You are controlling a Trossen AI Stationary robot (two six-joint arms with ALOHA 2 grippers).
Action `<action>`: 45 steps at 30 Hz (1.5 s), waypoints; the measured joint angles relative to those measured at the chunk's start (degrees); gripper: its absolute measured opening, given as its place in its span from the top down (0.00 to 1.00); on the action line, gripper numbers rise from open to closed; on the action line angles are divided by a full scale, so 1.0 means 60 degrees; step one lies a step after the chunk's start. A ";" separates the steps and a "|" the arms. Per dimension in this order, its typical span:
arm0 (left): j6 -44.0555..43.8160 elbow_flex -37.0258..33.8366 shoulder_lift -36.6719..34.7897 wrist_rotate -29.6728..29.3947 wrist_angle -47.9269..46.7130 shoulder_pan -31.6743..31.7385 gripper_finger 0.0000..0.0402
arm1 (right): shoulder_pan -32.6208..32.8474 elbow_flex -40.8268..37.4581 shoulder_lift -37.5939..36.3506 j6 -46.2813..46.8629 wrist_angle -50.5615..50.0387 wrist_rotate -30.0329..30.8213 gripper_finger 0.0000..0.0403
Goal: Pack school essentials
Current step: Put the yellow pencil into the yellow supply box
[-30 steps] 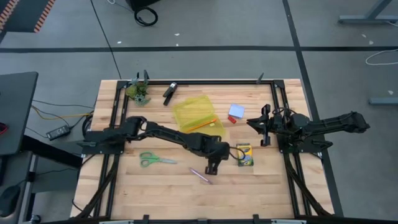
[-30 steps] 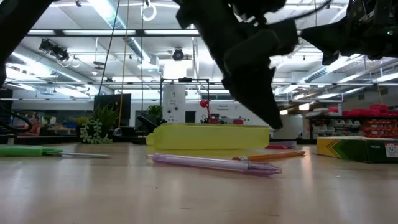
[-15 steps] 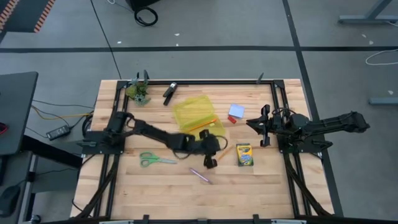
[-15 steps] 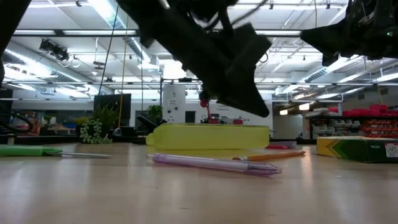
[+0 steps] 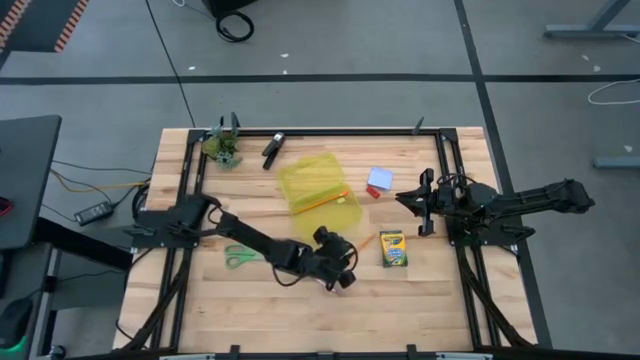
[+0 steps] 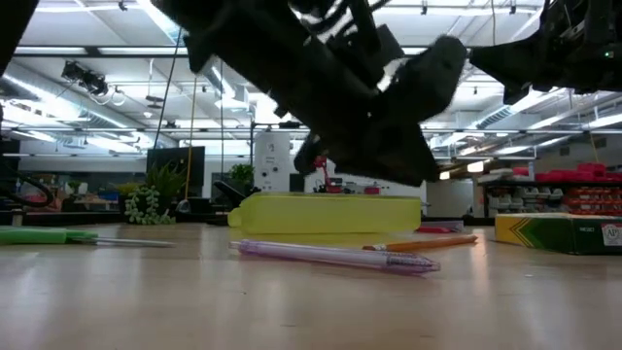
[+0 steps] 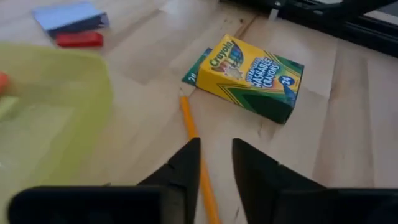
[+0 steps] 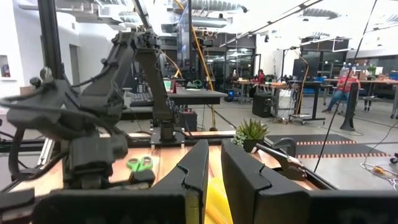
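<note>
The flat green-and-yellow cardboard crayon box (image 7: 247, 76) carries the printed name "Crayola" on its yellow face, with a "24" at two corners; smaller lettering under the name reads "Washable Crayons". It lies on the wooden tabletop (image 5: 420, 300) to the right of centre, with a loose orange pencil (image 7: 194, 152) just left of it and a translucent yellow plastic case (image 5: 318, 186) farther back that holds a second orange pencil (image 5: 324, 201). A pale blue notepad (image 5: 380, 178) and a tiny red eraser (image 5: 372, 193) sit beside each other right of the case, green-handled scissors (image 5: 240, 257) lie to the left, and a clear purple pen (image 6: 334, 256) lies near the front. Compared with half a second ago, the left claw (image 5: 343, 276) has turned at much the same height, now over the purple pen; its fingers (image 7: 184, 167) stand a narrow gap apart, holding nothing. The right claw (image 5: 404, 197) waits at the right, by the notepad, unchanged, its fingers a narrow slot apart and empty.
</note>
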 joint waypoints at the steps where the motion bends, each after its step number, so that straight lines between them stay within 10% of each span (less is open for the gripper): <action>1: 0.0010 0.0000 0.0138 0.0003 0.0162 -0.0016 0.71 | 0.0000 0.0000 0.0000 0.0001 -0.0004 0.0002 0.87; 33: 0.1005 0.0390 0.2126 -0.0967 0.1724 -0.0241 0.53 | 0.0000 0.0000 0.0047 -0.0001 -0.0111 -0.0002 0.87; 45: 0.0243 0.0404 0.2121 -0.0239 0.0851 -0.0256 0.89 | 0.0000 0.0000 0.0047 -0.0002 -0.0122 -0.0002 0.87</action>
